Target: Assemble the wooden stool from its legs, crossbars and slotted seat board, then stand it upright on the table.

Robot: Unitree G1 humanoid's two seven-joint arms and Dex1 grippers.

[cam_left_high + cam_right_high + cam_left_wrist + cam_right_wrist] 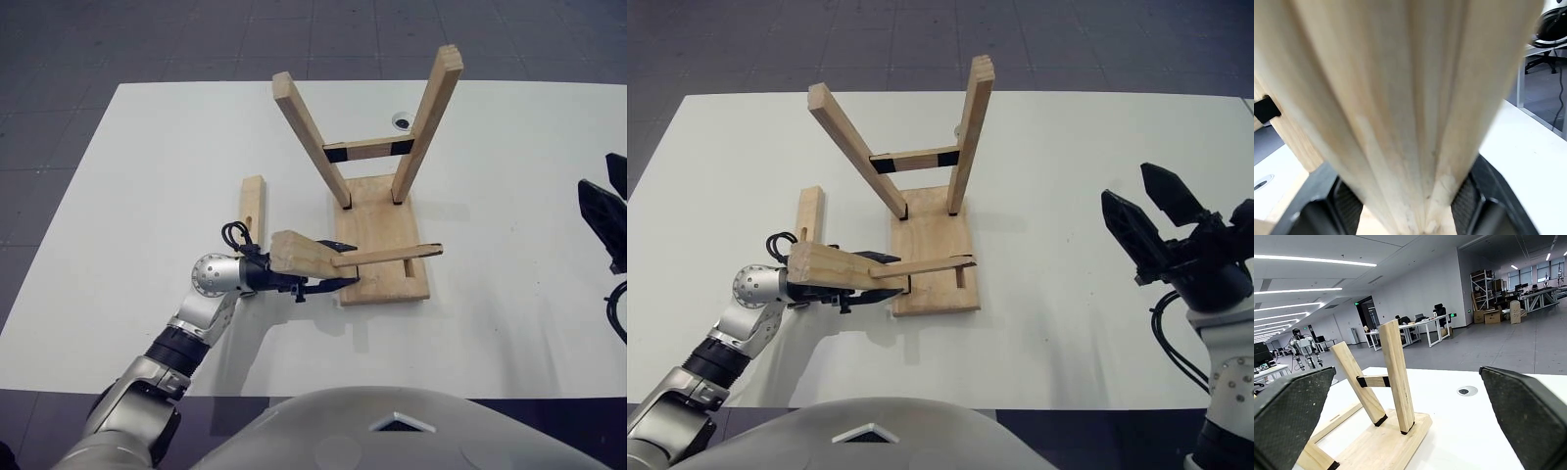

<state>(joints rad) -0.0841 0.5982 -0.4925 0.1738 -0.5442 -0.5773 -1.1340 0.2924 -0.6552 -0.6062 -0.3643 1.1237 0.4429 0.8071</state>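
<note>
The slotted seat board lies flat on the white table. Two legs stand in its far slots, leaning apart and joined by a crossbar with black ends. My left gripper is shut on a third leg, standing in the board's near left slot. That leg's crossbar sticks out rightward over the other near slot. In the left wrist view the held leg sits between the pads. My right gripper hangs open above the table's right side, well clear of the stool parts.
A loose leg lies flat on the table left of the board, just beyond my left gripper. A round cable grommet sits in the table behind the standing legs. The table's edges run near my right gripper and along the front.
</note>
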